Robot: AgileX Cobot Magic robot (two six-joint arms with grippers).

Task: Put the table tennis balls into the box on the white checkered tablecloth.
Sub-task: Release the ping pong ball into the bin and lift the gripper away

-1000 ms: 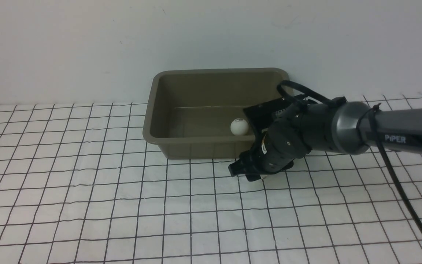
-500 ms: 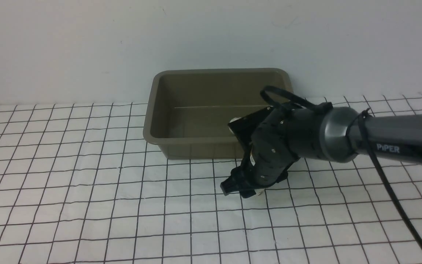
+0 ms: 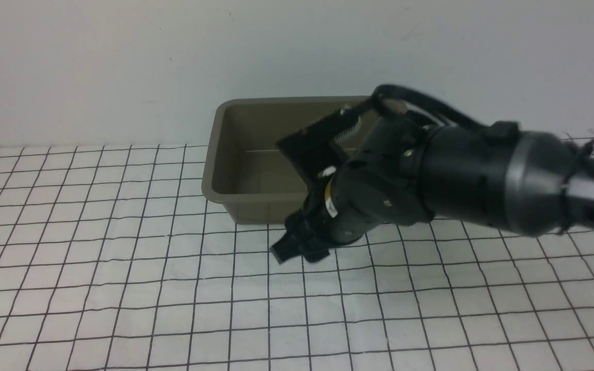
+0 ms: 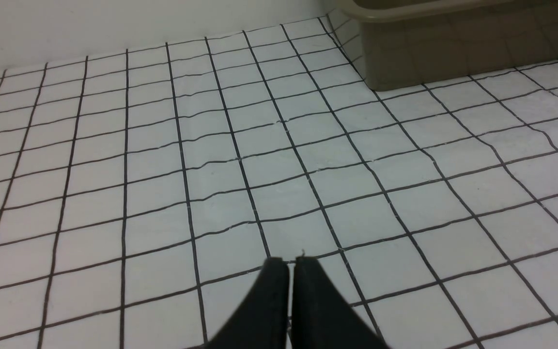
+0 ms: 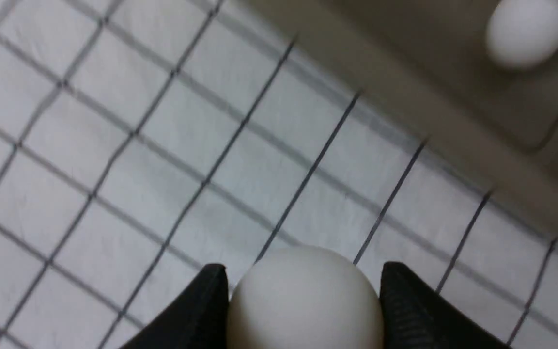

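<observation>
The right gripper (image 5: 303,266) pinches a table tennis ball (image 5: 305,303) just short of the front rim of the box (image 5: 405,116) (left gripper (image 4: 291,271) jaws pressed together, empty). Released early, it could bounce across the tablecloth (image 5: 114,145).

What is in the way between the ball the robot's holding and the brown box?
Nothing visible except the near wall of the box: the held ball, in the right tool, hangs over the tablecloth just short of it. A second ball lies inside.

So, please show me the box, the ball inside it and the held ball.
box (image 3: 256,210), front view, on its near outer wall.
ball inside the box (image 5: 528,31), right wrist view, on its centre.
held ball (image 5: 305,295), right wrist view, on its visible middle.
</observation>
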